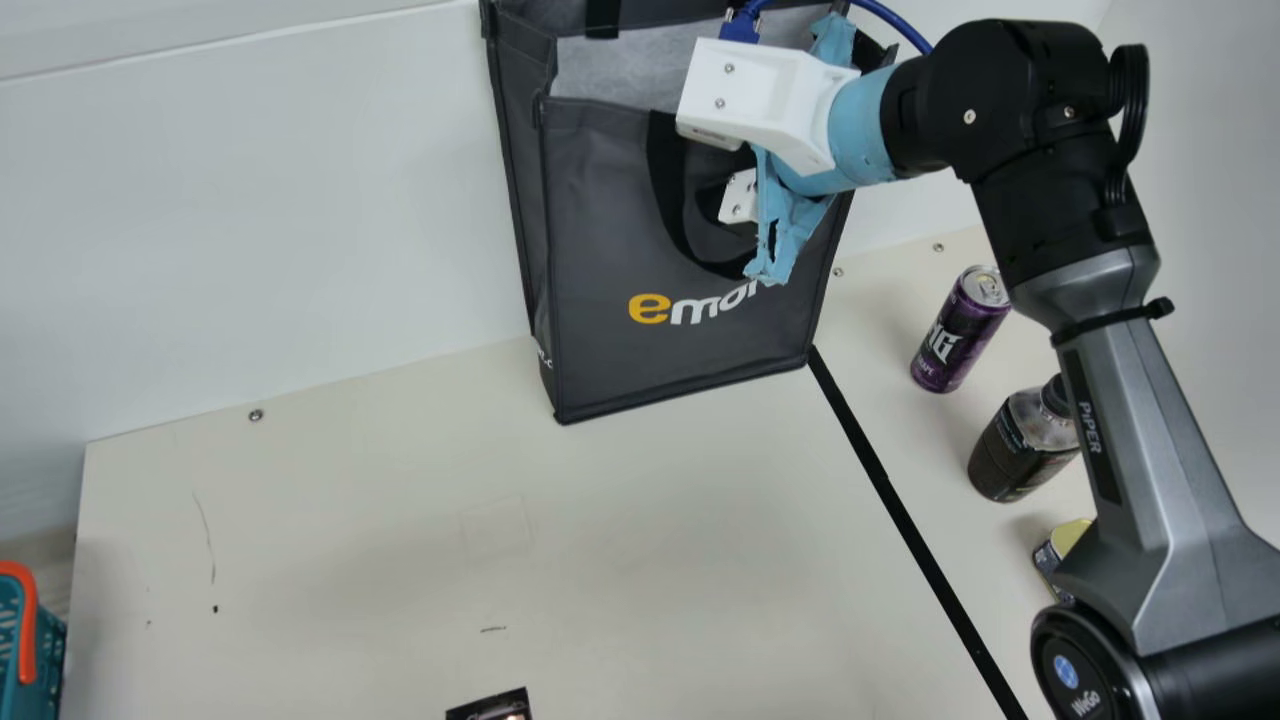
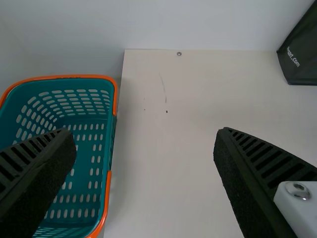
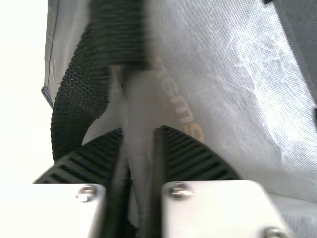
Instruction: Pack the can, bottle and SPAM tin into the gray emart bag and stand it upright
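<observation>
Gray fabric emart bag [image 1: 600, 220] upright on the cream table [image 1: 350, 560], its cloth pinched by the right gripper [image 3: 141, 148].
Probably light and floppy, best held at the mouth's hem; the purple metal can [image 1: 955, 335], dark plastic bottle [image 1: 1015, 450] and yellow-topped SPAM tin [image 1: 1068, 538] sit outside. Left gripper [image 2: 145, 141]: fingers wide apart.

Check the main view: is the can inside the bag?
No, the can stands on the table, outside the bag and across the black line from it.
</observation>
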